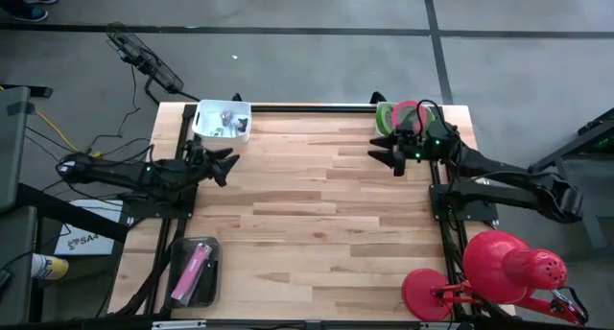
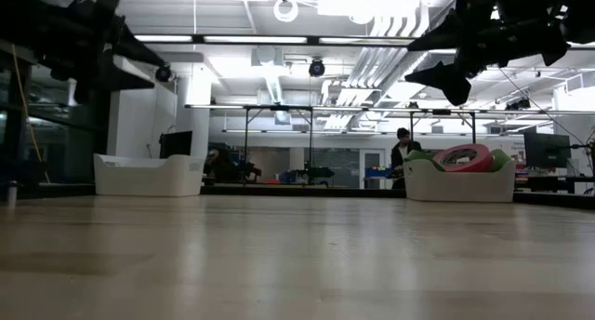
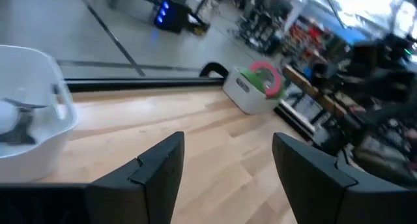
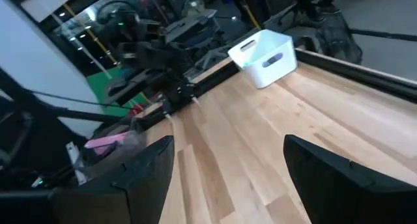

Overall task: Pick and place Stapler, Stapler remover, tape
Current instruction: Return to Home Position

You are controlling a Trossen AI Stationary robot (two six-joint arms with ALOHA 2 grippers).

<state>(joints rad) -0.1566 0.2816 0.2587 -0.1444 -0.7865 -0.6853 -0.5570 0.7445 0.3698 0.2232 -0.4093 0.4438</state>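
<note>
Homing step now; sorting looks done to me. L gripper [image 3: 228, 146] and R gripper [image 4: 229, 144] both have fingers apart, nothing held. Pink stapler [image 1: 197, 265] lies in black bin [image 1: 177, 258], well apart from L gripper. Tape rolls [image 1: 409, 111] sit near R gripper. Next: only retract both arms, no grasp.

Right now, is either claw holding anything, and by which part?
Nothing is held. The left gripper and the right gripper both hang open and empty above the wooden table.
</note>
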